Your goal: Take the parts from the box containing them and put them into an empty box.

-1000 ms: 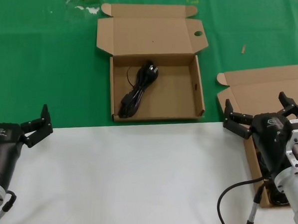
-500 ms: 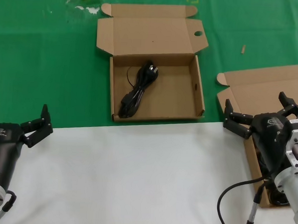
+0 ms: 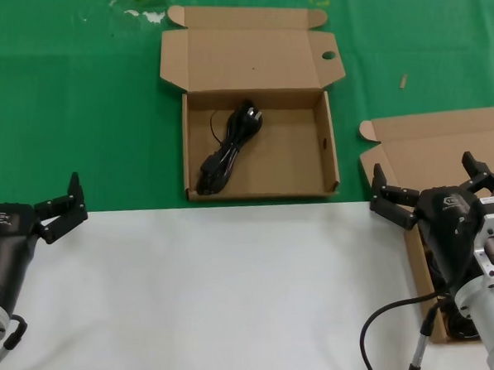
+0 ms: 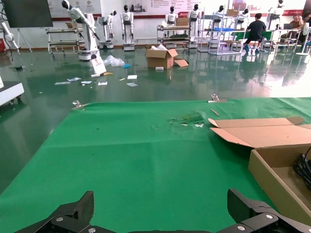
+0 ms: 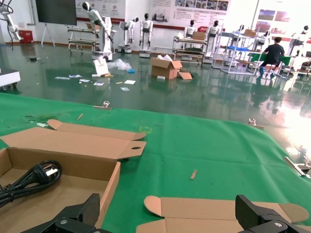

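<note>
Lying in the box with the round-holed lid flap (image 3: 260, 148), lid folded back, on the green cloth (image 3: 77, 101): one black power cord (image 3: 228, 147), a slim bundle set diagonally in that box's left half, plug end toward the lid hinge; the same cord's plug shows in the right wrist view (image 5: 41, 174)

Second box, plain flaps (image 3: 431, 153): at the right edge of the surface, open, interior largely hidden behind the right arm; something dark shows inside, cannot tell what

Right claw (image 3: 433, 182): fingers spread wide, hovering over the lid of the plain-flapped box, holding nothing

Left claw (image 3: 62, 204): fingers spread, empty, parked at the near left where the white sheet (image 3: 216, 291) meets the green cloth, well apart from both boxes

Writing: a small white logo on each claw's black housing, not legible; wall posters in the hall behind, too small to read
</note>
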`<action>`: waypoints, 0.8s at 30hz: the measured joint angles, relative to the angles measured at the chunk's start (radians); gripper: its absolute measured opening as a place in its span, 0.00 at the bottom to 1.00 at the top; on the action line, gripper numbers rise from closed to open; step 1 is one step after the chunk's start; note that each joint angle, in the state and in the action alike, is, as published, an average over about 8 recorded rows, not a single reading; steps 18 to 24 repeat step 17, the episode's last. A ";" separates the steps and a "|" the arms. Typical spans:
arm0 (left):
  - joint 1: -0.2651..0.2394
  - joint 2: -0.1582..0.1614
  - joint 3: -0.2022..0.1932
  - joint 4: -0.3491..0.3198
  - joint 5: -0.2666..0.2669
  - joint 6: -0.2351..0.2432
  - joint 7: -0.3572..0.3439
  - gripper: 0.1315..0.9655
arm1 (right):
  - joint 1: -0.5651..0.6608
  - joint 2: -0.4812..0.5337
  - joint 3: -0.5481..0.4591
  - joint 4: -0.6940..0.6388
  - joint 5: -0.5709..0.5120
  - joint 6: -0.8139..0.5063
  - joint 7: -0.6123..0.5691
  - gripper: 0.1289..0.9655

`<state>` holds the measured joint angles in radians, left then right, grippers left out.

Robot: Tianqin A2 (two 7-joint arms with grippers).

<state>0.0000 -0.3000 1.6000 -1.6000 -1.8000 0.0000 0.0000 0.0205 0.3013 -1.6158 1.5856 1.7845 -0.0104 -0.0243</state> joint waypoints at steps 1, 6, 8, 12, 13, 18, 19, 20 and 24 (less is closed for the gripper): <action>0.000 0.000 0.000 0.000 0.000 0.000 0.000 1.00 | 0.000 0.000 0.000 0.000 0.000 0.000 0.000 1.00; 0.000 0.000 0.000 0.000 0.000 0.000 0.000 1.00 | 0.000 0.000 0.000 0.000 0.000 0.000 0.000 1.00; 0.000 0.000 0.000 0.000 0.000 0.000 0.000 1.00 | 0.000 0.000 0.000 0.000 0.000 0.000 0.000 1.00; 0.000 0.000 0.000 0.000 0.000 0.000 0.000 1.00 | 0.000 0.000 0.000 0.000 0.000 0.000 0.000 1.00; 0.000 0.000 0.000 0.000 0.000 0.000 0.000 1.00 | 0.000 0.000 0.000 0.000 0.000 0.000 0.000 1.00; 0.000 0.000 0.000 0.000 0.000 0.000 0.000 1.00 | 0.000 0.000 0.000 0.000 0.000 0.000 0.000 1.00; 0.000 0.000 0.000 0.000 0.000 0.000 0.000 1.00 | 0.000 0.000 0.000 0.000 0.000 0.000 0.000 1.00; 0.000 0.000 0.000 0.000 0.000 0.000 0.000 1.00 | 0.000 0.000 0.000 0.000 0.000 0.000 0.000 1.00; 0.000 0.000 0.000 0.000 0.000 0.000 0.000 1.00 | 0.000 0.000 0.000 0.000 0.000 0.000 0.000 1.00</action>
